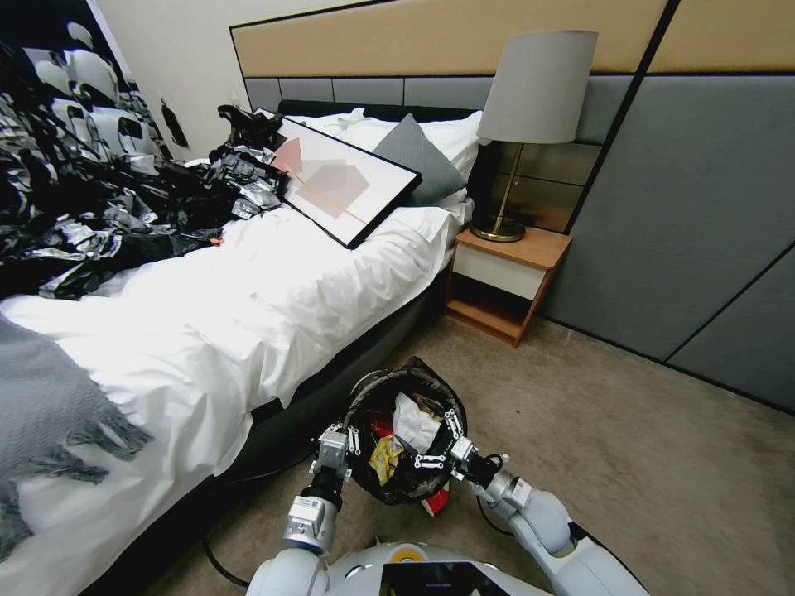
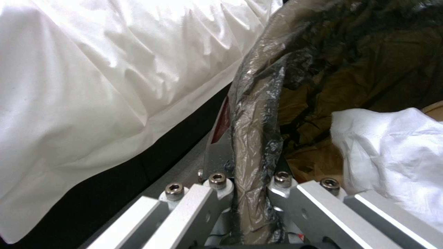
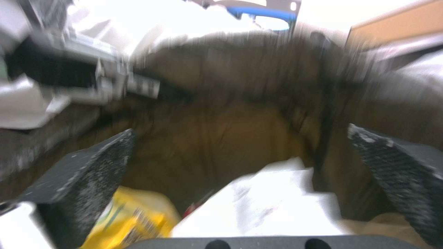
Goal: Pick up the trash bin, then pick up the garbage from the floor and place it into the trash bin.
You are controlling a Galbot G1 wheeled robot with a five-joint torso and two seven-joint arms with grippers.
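Beside the bed (image 1: 248, 331), over grey carpet (image 1: 646, 463), left claw (image 1: 341, 443) pinches the trash bin (image 1: 406, 443) rim; right claw (image 1: 443, 443) gapes empty above the garbage (image 1: 411, 424).

The trash bin (image 1: 403, 488) wears a glossy black liner holding white tissue (image 1: 414, 425), a yellow wrapper (image 1: 386, 458) and something red (image 1: 380, 426), perhaps another wrapper, beside a white-sheeted bed (image 1: 273, 323).

No legible txt anywhere for me to read. The yellow wrapper (image 3: 134, 221) in my trash bin (image 1: 396, 389) has some green print — too blurred to make out. No labels, brands, nos. or signs elsewhere.
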